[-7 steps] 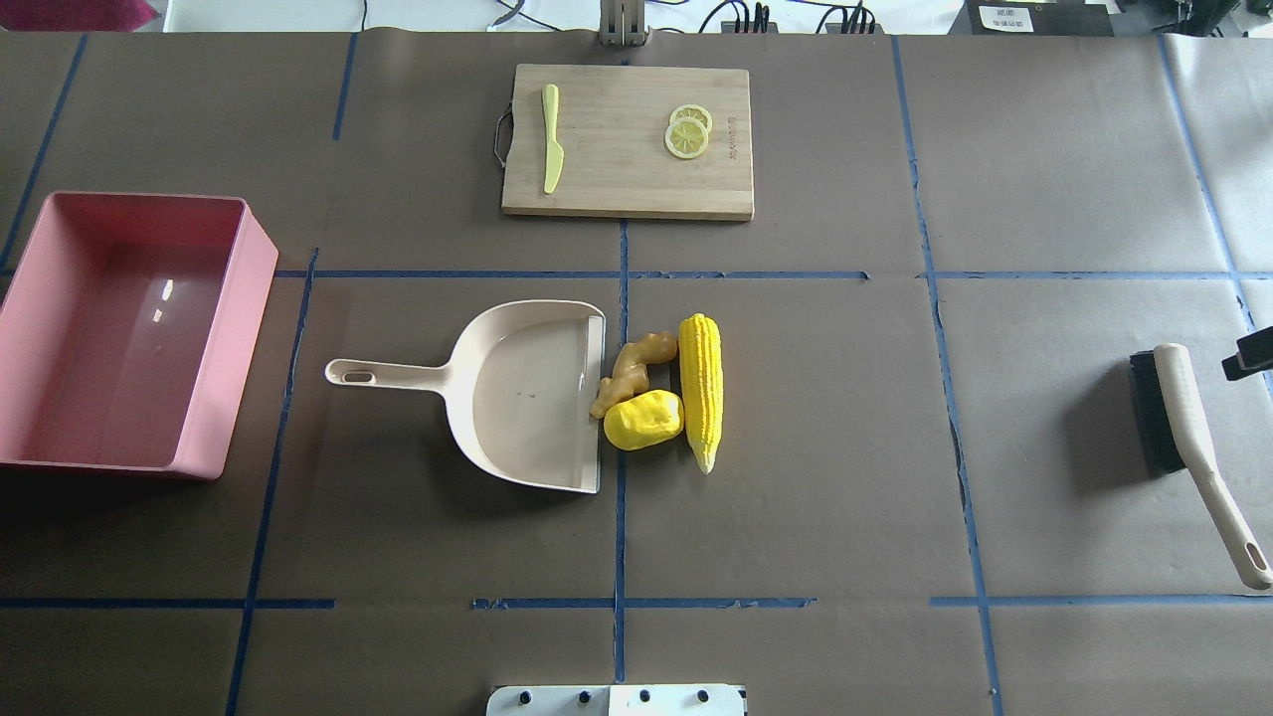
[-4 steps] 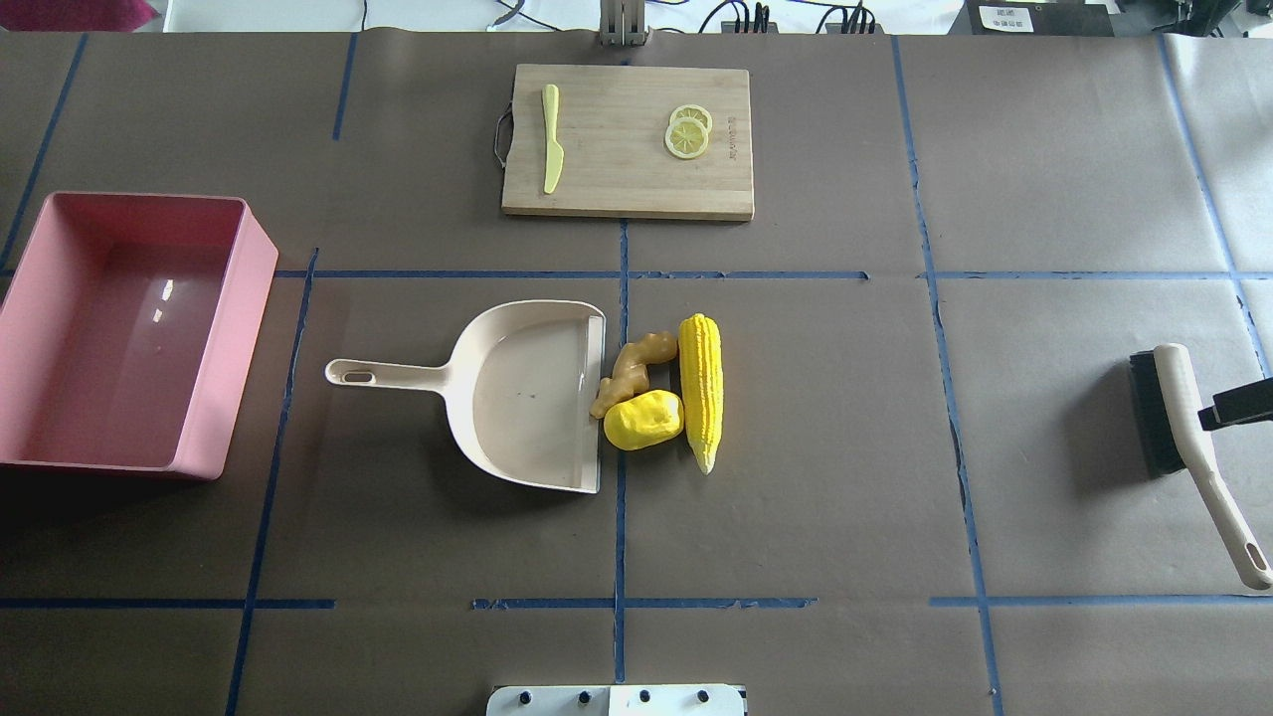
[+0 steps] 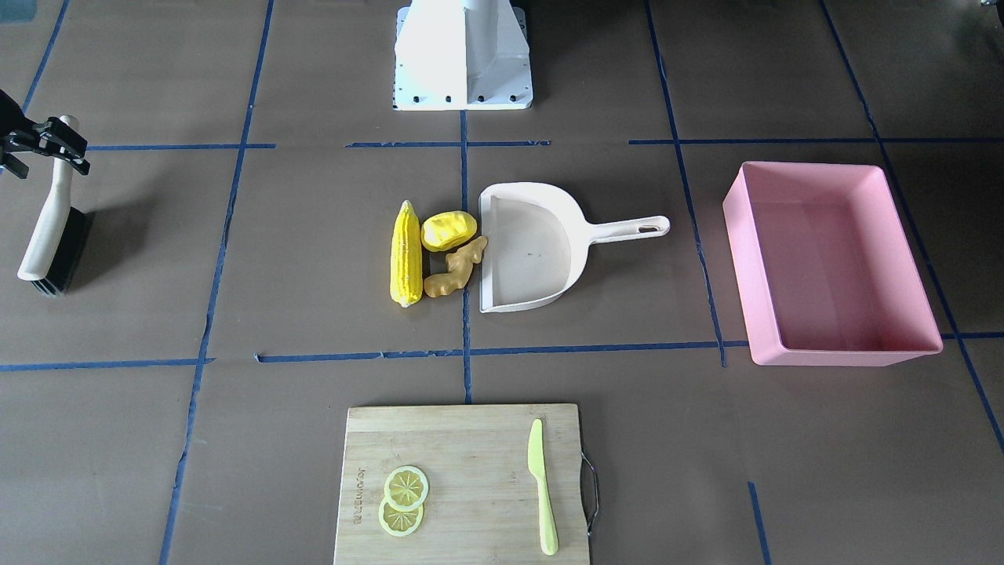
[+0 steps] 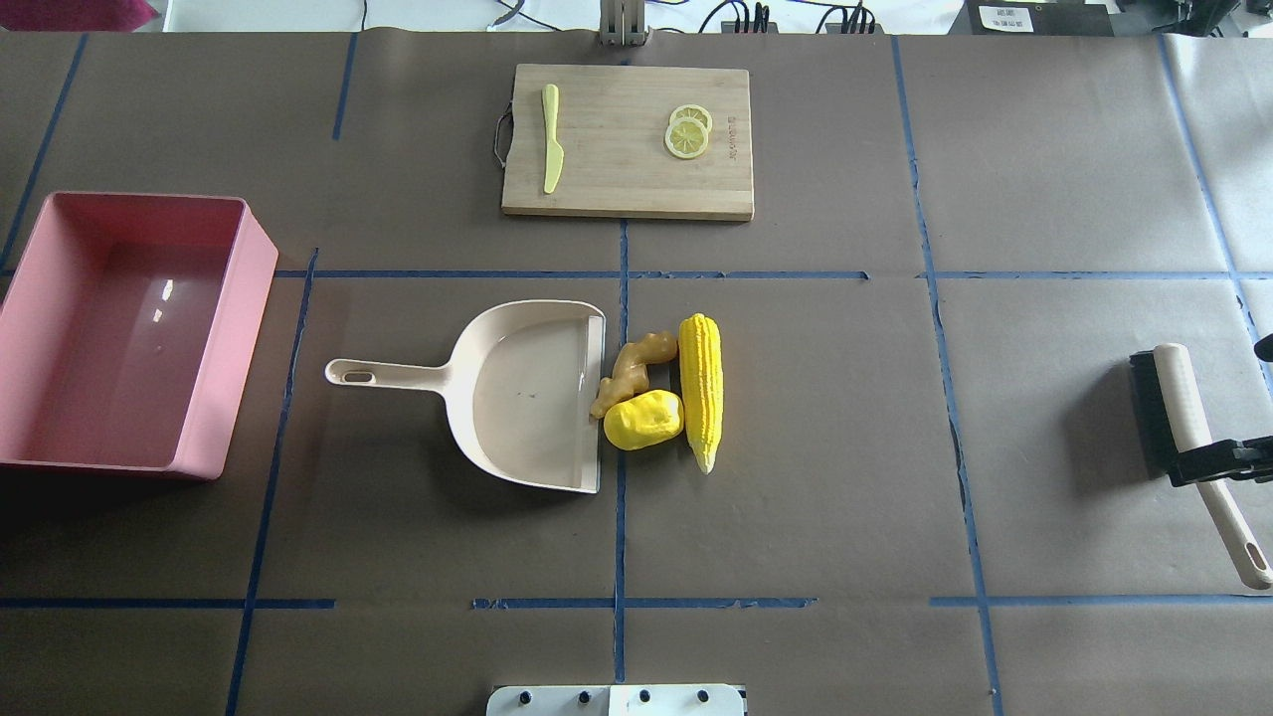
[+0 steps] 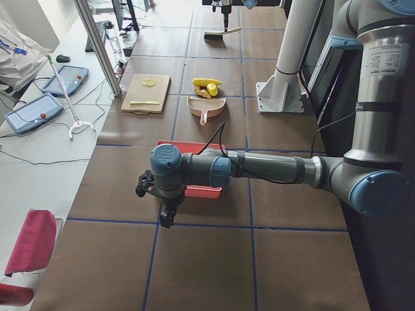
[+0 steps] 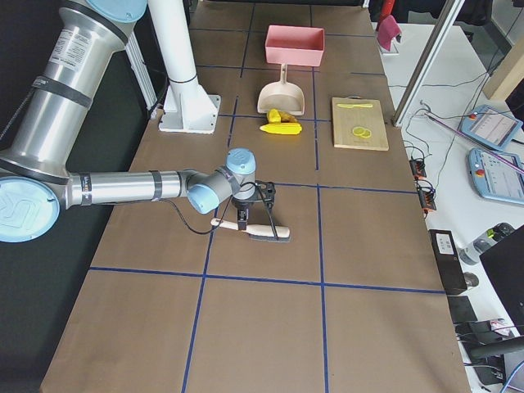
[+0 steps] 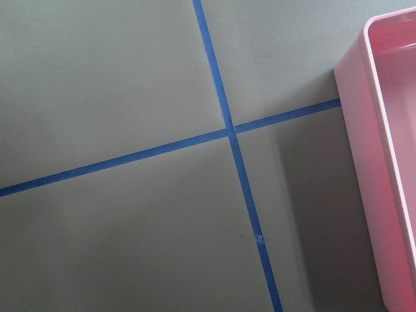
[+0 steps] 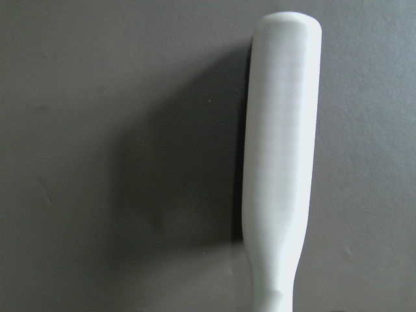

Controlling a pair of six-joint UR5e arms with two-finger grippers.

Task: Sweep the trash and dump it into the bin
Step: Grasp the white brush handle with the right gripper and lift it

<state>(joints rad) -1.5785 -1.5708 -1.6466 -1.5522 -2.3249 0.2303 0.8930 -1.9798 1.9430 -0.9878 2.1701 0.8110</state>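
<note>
The corn cob (image 4: pixel 700 391), the yellow lump (image 4: pixel 643 420) and the ginger root (image 4: pixel 629 371) lie together at the open lip of the beige dustpan (image 4: pixel 517 393). The pink bin (image 4: pixel 224 338) stands empty at the far left. My right gripper (image 4: pixel 1211 463) is open, with its jaws either side of the handle of the beige brush (image 4: pixel 1174 398) at the far right. The right wrist view shows the back of the brush's head and the start of its handle (image 8: pixel 279 162). My left gripper (image 5: pixel 165 217) hovers beside the bin in the exterior left view. It is open.
A wooden cutting board (image 4: pixel 627 139) at the far side carries a light-green knife (image 4: pixel 551 137) and two lemon slices (image 4: pixel 687 132). The left wrist view shows the bin's wall (image 7: pixel 364 130) and blue tape lines on the brown table cover.
My right gripper has moved from beside the brush head down along the handle, toward the robot's side. The brush, the trash, the dustpan and the bin have not moved.
</note>
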